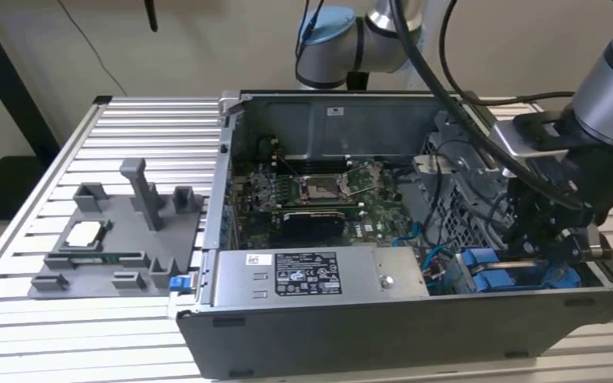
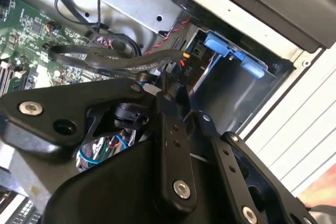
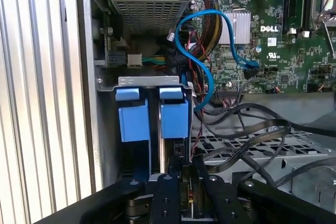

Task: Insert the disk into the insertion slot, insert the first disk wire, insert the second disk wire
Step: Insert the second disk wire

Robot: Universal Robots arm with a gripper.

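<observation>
Jaws [image 3: 185,184] deep in the open computer case [image 1: 392,335], pinched on a black connector [image 3: 178,150] at the drive bay.

Risk, as a judgement: the loose black cables [image 3: 247,135] and the blue data cable [image 3: 202,72] just beside the jaws could snag, or a tilted plug could jam at its socket. Largest first: the case holds the motherboard [image 1: 318,191], the power-supply box [image 1: 306,275] and the insertion slot [image 3: 152,124]; the disk [image 3: 173,121] sits in the slot directly ahead of the jaws, its blue carrier showing.

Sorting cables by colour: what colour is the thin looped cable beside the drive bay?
Bright blue cable, clearest in the first wrist view.
</observation>
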